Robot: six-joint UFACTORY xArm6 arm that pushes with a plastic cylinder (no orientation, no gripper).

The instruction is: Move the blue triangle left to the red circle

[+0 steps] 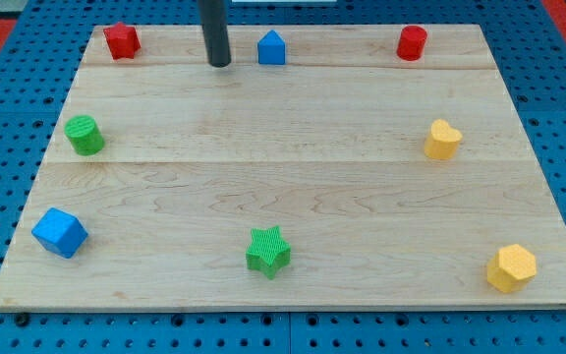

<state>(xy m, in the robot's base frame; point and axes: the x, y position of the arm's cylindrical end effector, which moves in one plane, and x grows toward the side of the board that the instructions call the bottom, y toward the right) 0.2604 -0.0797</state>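
Observation:
The blue triangle (271,47) sits near the view's top edge of the wooden board, a little left of centre. The red circle (412,42) stands at the view's top right. My tip (220,63) rests on the board just left of the blue triangle, with a small gap between them. The rod rises straight up out of the view.
A red block (122,40) of unclear shape sits at the top left. A green cylinder (84,135) and a blue cube (60,233) are on the left side. A green star (268,251) is at bottom centre. Two yellow blocks (442,140) (511,267) are at right.

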